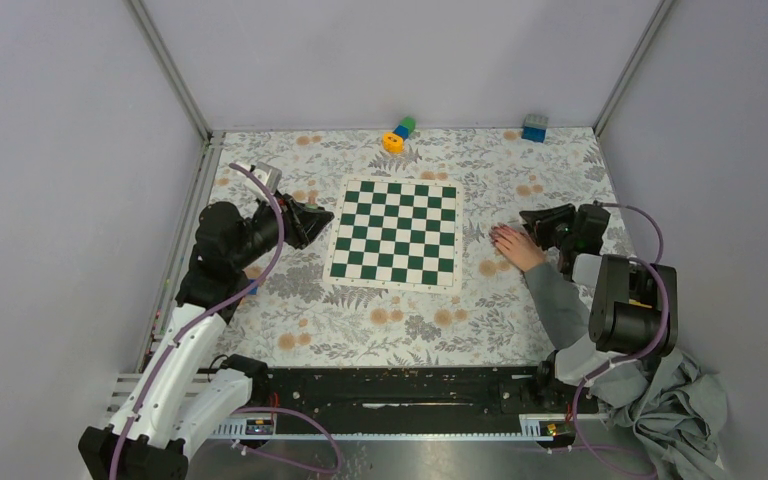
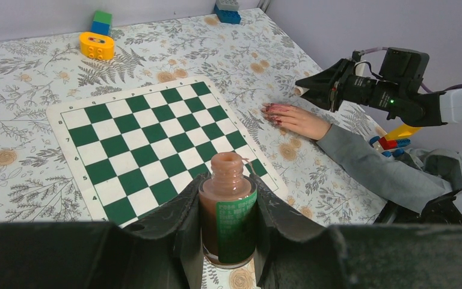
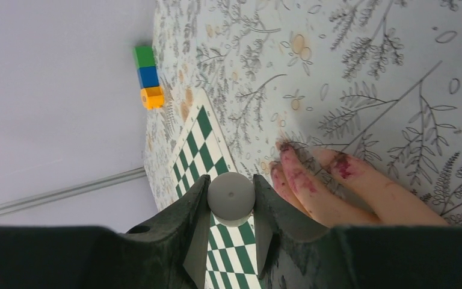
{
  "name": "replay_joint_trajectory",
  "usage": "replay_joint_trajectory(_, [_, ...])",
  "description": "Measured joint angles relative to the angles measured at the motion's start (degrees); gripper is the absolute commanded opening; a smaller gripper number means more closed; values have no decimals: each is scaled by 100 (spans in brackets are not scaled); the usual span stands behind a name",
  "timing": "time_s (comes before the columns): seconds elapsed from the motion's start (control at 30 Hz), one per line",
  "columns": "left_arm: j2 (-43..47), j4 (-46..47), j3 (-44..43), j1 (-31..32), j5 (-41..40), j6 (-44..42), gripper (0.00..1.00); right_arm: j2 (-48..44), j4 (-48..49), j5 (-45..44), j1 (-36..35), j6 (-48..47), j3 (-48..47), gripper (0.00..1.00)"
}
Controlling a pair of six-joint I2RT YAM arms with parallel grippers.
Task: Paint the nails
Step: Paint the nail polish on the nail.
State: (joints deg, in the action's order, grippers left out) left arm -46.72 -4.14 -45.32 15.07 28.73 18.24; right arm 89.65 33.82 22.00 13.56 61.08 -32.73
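A floral tablecloth [image 1: 360, 330] covers the table in the top view, with a green-and-white chessboard [image 1: 394, 233] at its centre. At the right, a person's arm in a grey sleeve [image 1: 558, 300] reaches up from the lower right and lays the hand [image 1: 516, 247] flat on the cloth just beside the board's right edge, presumably to keep it steady and within reach of the brush. At the left of the board, the left gripper [image 2: 227, 186] has its fingers closed tight on an uncapped bottle of pinkish-brown nail polish [image 2: 228, 211], held upright, likely so nothing spills and the neck stays open for dipping. The right gripper [image 3: 231, 198] hangs just above the hand, pinching a round grey cap [image 3: 231, 195] between nearly closed fingers; its brush is hidden beneath. The nails [image 3: 289, 158] lie near the fingertips' edge, already smeared dark red, some running onto skin.
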Motion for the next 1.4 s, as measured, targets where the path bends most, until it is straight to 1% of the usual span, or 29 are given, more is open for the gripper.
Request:
replay_joint_trajectory(0.33, [28,0,0,0,-2,-26,0,643,127,31,11,13,-4,0])
replay_joint_trajectory(0.6, [28,0,0,17,0,-26,0,649,511,284,15,13,249,0])
replay_joint_trajectory(0.9, [31,0,0,42,0,-26,0,463,538,444,-7,-13,442,0])
replay_joint_trajectory(1.13, [28,0,0,68,-2,-26,0,125,319,407,-173,-175,614,0])
replay_joint_trajectory(1.3, [28,0,0,79,-2,-26,0,-251,-127,74,-343,-496,608,0])
replay_joint_trajectory(1.4, [28,0,0,79,-2,-26,0,-588,-584,-391,-680,-837,498,0])
